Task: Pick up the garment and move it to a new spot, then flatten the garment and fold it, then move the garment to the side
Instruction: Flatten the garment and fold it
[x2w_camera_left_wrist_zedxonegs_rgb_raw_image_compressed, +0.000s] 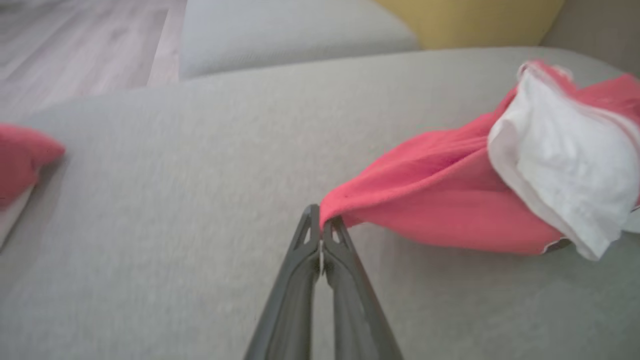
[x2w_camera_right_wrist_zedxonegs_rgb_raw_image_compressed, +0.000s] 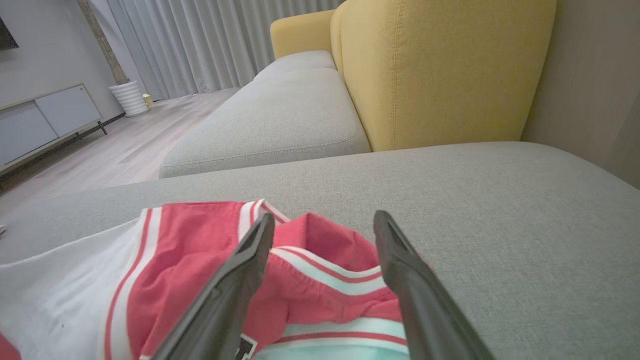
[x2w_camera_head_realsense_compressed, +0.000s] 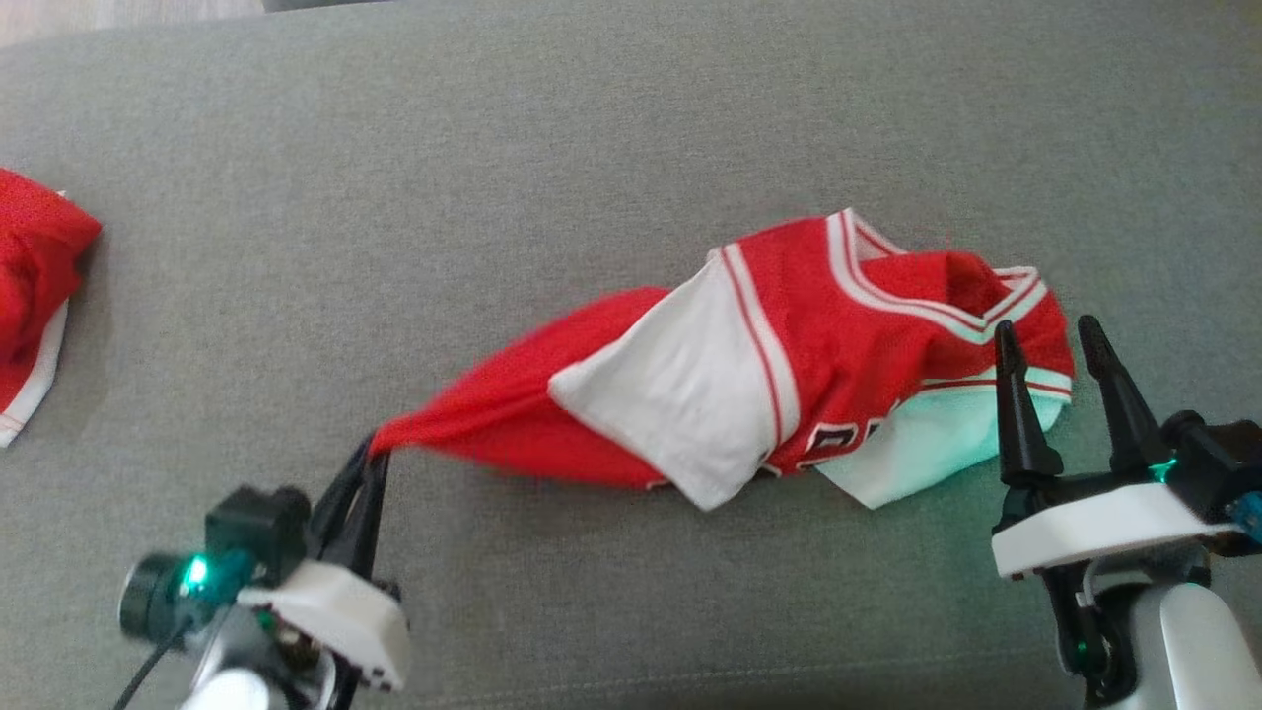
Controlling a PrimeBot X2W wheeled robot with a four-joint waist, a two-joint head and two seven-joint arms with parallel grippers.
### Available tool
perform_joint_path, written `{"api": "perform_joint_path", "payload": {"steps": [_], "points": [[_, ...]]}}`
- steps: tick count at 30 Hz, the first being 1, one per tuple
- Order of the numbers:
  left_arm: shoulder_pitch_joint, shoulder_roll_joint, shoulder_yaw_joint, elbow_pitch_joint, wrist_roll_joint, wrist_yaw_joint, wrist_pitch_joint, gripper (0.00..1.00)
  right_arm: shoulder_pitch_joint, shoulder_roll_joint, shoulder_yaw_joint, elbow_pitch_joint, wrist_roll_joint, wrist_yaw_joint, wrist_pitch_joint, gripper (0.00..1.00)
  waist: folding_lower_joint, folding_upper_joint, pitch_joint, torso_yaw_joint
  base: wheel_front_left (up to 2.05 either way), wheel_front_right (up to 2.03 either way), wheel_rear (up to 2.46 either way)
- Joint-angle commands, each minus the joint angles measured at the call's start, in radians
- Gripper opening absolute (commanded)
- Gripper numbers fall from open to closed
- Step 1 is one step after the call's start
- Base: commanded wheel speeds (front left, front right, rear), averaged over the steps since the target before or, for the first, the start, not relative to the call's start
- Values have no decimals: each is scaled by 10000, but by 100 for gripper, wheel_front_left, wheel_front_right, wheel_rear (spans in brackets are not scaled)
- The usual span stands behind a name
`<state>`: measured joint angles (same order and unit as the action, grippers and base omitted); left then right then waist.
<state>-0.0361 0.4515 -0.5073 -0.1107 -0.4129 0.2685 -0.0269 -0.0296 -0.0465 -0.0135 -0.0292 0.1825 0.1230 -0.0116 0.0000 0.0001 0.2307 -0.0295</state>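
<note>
While the garment (x2w_camera_head_realsense_compressed: 769,365) lies on the grey cushion (x2w_camera_head_realsense_compressed: 493,118), its long axis runs nearly side to side across that cushion. It is tilted so that the left end sits closer to the cushion's near edge than the right end does. The left end is drawn out into a narrow red point aimed at the left gripper (x2w_camera_head_realsense_compressed: 373,456), whose fingers are pinched together on that tip. The right end is the wide, bunched one, edged with white-and-red striped trim, and a white panel is folded over the middle. The right gripper (x2w_camera_head_realsense_compressed: 1045,323) hangs over that striped end with its fingers spread wide, gripping nothing. Another red cloth (x2w_camera_head_realsense_compressed: 35,286) lies at the far left of the cushion, well apart from the garment.
</note>
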Motion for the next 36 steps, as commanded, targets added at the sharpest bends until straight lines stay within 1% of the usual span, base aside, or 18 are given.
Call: {"api": "perform_joint_path", "payload": {"steps": [1, 3, 6, 7, 8, 9, 11, 14, 17, 20, 24, 30, 36], "points": [[-155, 227, 506, -35, -202, 71, -40, 0, -72, -37, 202, -286, 80, 77, 11, 100, 0, -1, 9, 25, 0, 0, 0], [-20, 80, 535, 485, -461, -4, -167, 0, -88, -37, 235, -268, 81, 77, 33, 100, 0, -1, 3, 44, 0, 0, 0], [-91, -235, 459, 1392, -775, -288, -408, 0, -111, -37, 294, -250, 77, 77, 64, 100, 0, -1, -13, 45, 0, 0, 0], [-146, -352, 438, 1663, -870, -380, -491, 20, -117, -37, 316, -251, 61, 77, 80, 100, 0, -1, -23, 46, 0, 0, 0], [-208, -446, 410, 1911, -929, -458, -563, 50, -121, -37, 329, -258, 49, 77, 94, 100, 0, -1, -33, 45, 0, 0, 0], [-286, -534, 396, 2123, -965, -516, -656, 100, -123, -37, 340, -268, 41, 77, 108, 100, 0, -1, -42, 40, 0, 0, 0], [-450, -689, 363, 2450, -1011, -629, -842, 100, -121, -37, 354, -290, 14, 77, 132, 100, 0, -1, -71, 37, 0, 0, 0], [-693, -902, 419, 2581, -923, -611, -1405, 100, -96, -37, 387, -298, 3, 77, 200, 100, 0, -1, -141, 22, 0, 0, 0], [-902, -1101, 541, 2445, -827, -609, -1927, 100, -81, -37, 438, -320, -46, 77, 257, 100, 0, -1, -215, 34, 0, 0, 0], [-1055, -1245, 737, 2147, -614, -546, -2213, 100, -71, -37, 487, -373, -155, 77, 274, 100, 0, -1, -307, 59, 0, 0, 0], [-1136, -1357, 1007, 1662, -204, -423, -2326, 100, -10, -37, 504, -466, -272, 77, 300, 100, 0, -1, -433, 92, 0, 0, 0], [-1002, -1332, 1312, 1167, 350, -247, -2344, 100, 86, -37, 566, -634, -414, 77, 357, 100, 0, -1, -609, 116, 0, 0, 0], [-866, -1397, 1378, 1165, 433, -352, -2346, 100, 141, -37, 585, -662, -442, 77, 430, 100, 0, -1, -695, 150, 0, 0, 0]]}}
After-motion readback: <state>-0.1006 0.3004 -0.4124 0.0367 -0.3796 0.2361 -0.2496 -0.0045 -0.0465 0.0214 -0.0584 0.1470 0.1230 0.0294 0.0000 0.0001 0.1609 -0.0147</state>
